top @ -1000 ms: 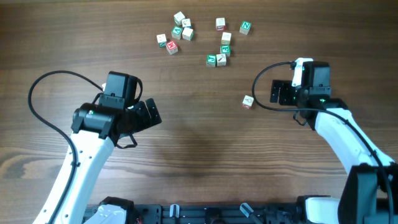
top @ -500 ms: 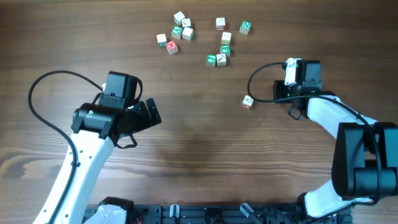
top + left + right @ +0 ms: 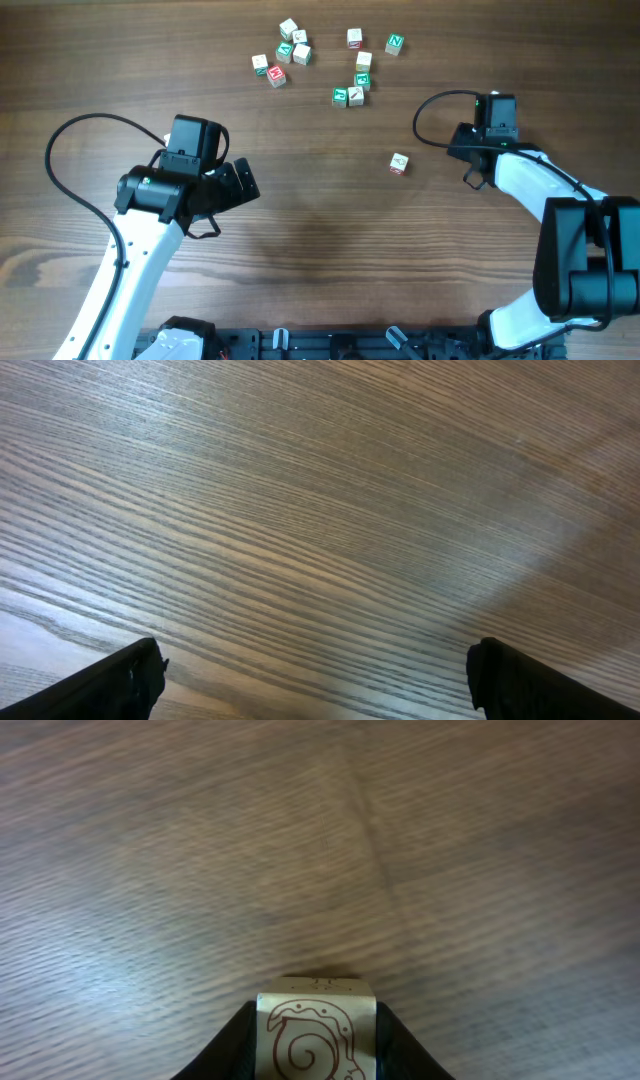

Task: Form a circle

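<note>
Right gripper has moved down since a second ago, and its fingers have drawn in from wide apart. The single cube and the left arm lie as before.

Right wrist view: the two dark fingers are clamped on the sides of a held cube. Its pale near face bears a red spiral figure. The cube fills the gap between the fingers, with wood grain beyond it.

Overhead view: the right arm curves from the near right corner up to its wrist. It is apart from the single cube, which rests alone on the table toward the middle. The held cube cannot be made out from above.

Left wrist view: the fingertips of the left gripper stand wide apart at the lower corners, with only table surface between them. From overhead, this gripper sits at mid-left, well apart from every cube.

Far edge of the table: the letter cubes lie in two loose clusters, one toward the left and one toward the right, showing red, green and pale tops. Some touch their neighbours, and they form no ring.
</note>
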Robot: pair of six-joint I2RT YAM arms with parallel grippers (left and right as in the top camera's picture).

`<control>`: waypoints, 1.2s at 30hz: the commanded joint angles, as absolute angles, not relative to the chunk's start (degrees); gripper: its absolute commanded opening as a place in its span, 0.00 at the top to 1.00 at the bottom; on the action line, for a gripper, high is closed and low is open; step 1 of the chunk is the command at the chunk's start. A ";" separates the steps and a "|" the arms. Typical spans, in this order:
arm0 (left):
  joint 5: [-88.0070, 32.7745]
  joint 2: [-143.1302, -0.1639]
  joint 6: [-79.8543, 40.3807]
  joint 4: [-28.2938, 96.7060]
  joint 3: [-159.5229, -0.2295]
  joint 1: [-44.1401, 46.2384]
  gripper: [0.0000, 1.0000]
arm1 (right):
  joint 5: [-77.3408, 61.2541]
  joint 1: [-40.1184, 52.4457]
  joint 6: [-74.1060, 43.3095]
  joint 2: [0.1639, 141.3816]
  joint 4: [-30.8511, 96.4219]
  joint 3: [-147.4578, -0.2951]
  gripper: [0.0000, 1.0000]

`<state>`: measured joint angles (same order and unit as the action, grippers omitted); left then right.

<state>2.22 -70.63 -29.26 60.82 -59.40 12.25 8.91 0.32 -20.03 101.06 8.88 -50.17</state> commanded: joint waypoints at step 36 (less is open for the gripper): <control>1.74 -70.50 -28.99 60.82 -59.22 11.81 0.00 | 19.73 -1.63 -44.97 107.18 17.61 -56.49 0.61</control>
<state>2.22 -70.65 -29.26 60.82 -59.40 12.25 18.50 -1.45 -44.58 105.41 17.72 -57.21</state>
